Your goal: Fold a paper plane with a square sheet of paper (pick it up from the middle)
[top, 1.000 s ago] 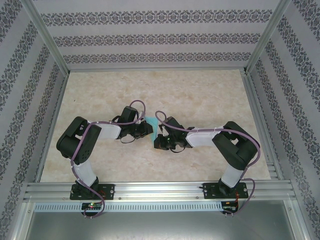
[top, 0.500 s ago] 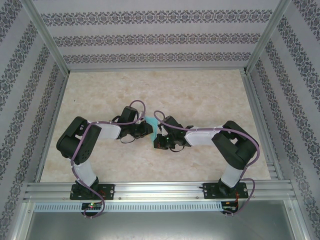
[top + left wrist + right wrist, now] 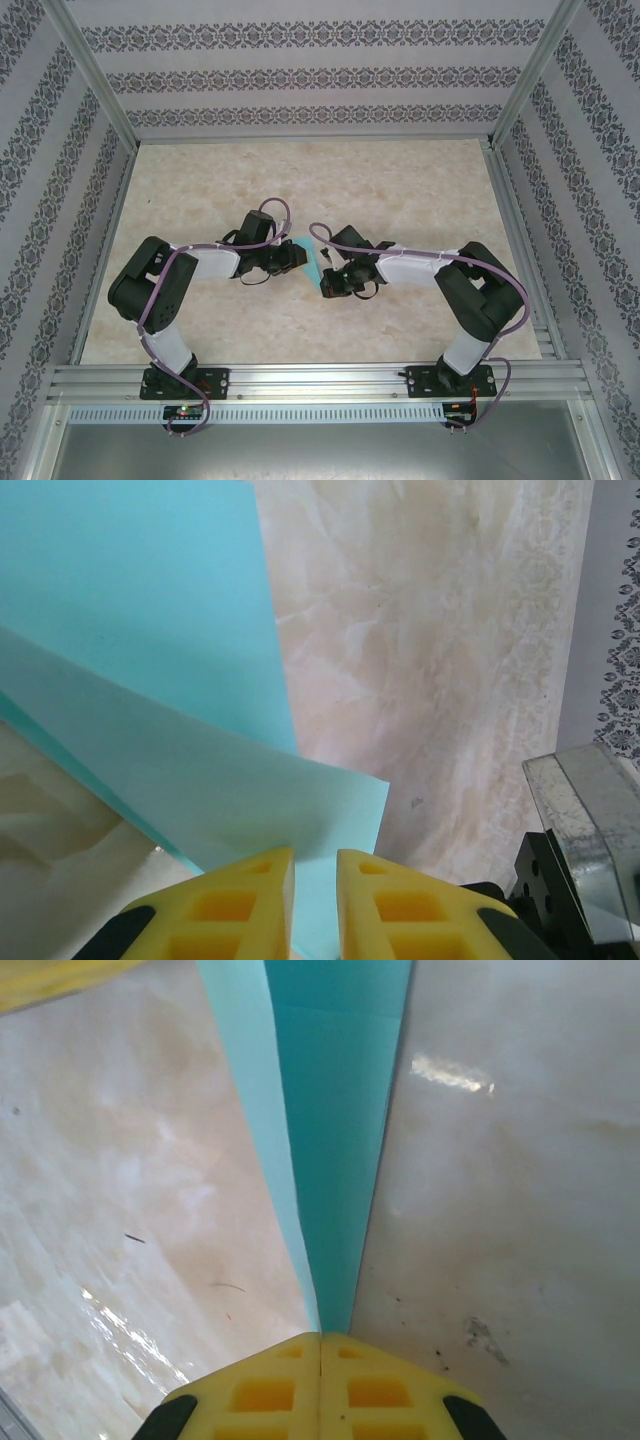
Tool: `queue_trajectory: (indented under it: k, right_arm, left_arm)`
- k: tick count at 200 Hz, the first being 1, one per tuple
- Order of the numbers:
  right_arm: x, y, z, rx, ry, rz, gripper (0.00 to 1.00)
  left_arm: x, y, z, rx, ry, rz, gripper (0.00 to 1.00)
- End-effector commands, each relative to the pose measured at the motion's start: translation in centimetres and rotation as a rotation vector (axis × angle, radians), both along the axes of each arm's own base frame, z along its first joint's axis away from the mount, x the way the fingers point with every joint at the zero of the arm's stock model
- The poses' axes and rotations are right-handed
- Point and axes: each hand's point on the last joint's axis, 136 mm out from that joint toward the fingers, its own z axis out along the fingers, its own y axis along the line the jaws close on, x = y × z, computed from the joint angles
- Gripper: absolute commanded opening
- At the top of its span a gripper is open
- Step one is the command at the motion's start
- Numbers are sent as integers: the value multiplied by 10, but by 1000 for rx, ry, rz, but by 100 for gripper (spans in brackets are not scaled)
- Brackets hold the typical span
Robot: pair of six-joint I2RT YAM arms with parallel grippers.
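The square sheet of paper (image 3: 312, 260), turquoise and folded along a crease, hangs between my two grippers above mid-table. My right gripper (image 3: 320, 1338) is shut on the narrow folded end of the sheet (image 3: 335, 1160), its yellow fingers pressed together. My left gripper (image 3: 315, 865) is open by a narrow gap; a curling flap of the sheet (image 3: 230, 800) lies at its fingertips and paper shows in the gap. From above, the left gripper (image 3: 297, 257) is just left of the paper and the right gripper (image 3: 328, 278) just right of it. A paper plane is not made yet.
The marble-patterned table (image 3: 400, 190) is bare around the arms. Aluminium frame posts and patterned walls (image 3: 300, 75) enclose it. A metal rail (image 3: 320, 380) carries the arm bases at the near edge. Part of the right arm (image 3: 580, 820) sits close in the left wrist view.
The right gripper has shifted a little to the right with the paper, so more turquoise shows between the grippers. The left gripper's jaws have eased apart slightly.
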Motion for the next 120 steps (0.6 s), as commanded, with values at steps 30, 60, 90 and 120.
queue_trajectory:
  k: [30, 60, 90, 120]
  right_arm:
    - [-3, 4, 0, -1, -3, 47, 0]
    - [-5, 4, -5, -6, 11, 52, 0]
    - [-6, 3, -10, -18, 21, 51, 0]
    - [-7, 2, -15, -31, 29, 51, 0]
  left_arm:
    - [3, -6, -3, 6, -26, -31, 18]
    - [5, -6, -8, 17, -20, -30, 17]
    - [10, -8, -8, 13, -27, -32, 17]
    - [12, -10, -9, 18, -30, -37, 17]
